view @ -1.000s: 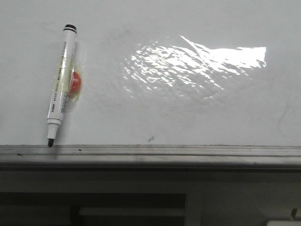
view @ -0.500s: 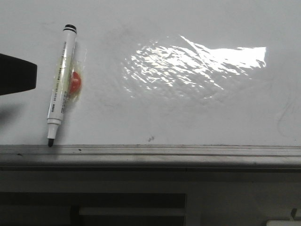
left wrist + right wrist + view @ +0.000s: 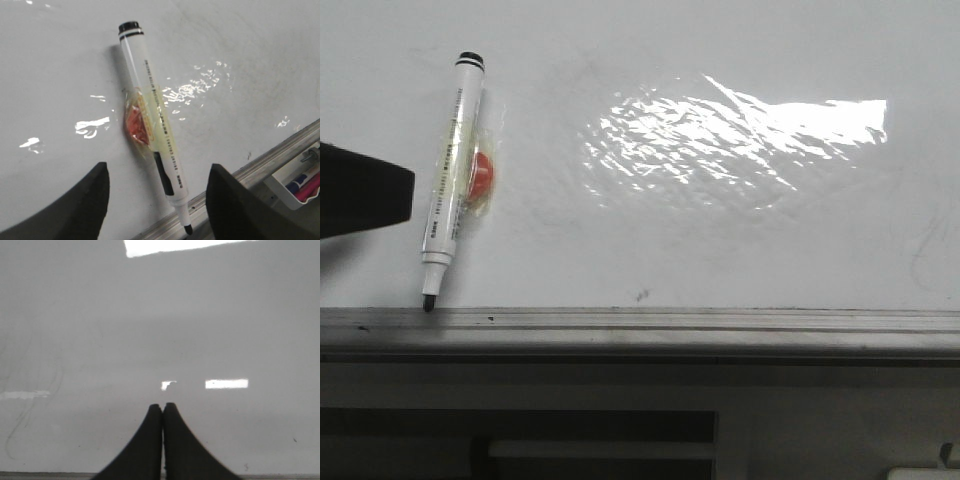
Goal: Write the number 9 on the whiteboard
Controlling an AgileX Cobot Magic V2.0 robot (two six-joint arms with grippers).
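Note:
The whiteboard [image 3: 720,240] fills the front view, with film glare in the middle and a grey metal ledge [image 3: 640,322] along its lower edge. No drawn number 9 shows on it. A white marker pen [image 3: 450,175] with a black tip leans on the board at the left, tip down on the ledge. One dark finger [image 3: 370,188] of my left gripper reaches in from the left edge, just left of the pen. In the left wrist view my left gripper [image 3: 157,170] is open, with the pen [image 3: 152,125] between its fingers, untouched. My right gripper [image 3: 162,407] is shut and empty, facing bare board [image 3: 160,330].
A red round magnet [image 3: 480,172] under yellowish tape holds the pen's middle to the board. Faint grey smudges [image 3: 920,250] mark the board's right side. A white tray [image 3: 300,182] with coloured markers sits below the ledge. Dark shelving lies under the ledge.
My left gripper's dark finger has come into the front view from the left edge and moved right, closer to the pen. The pen and board have not moved.

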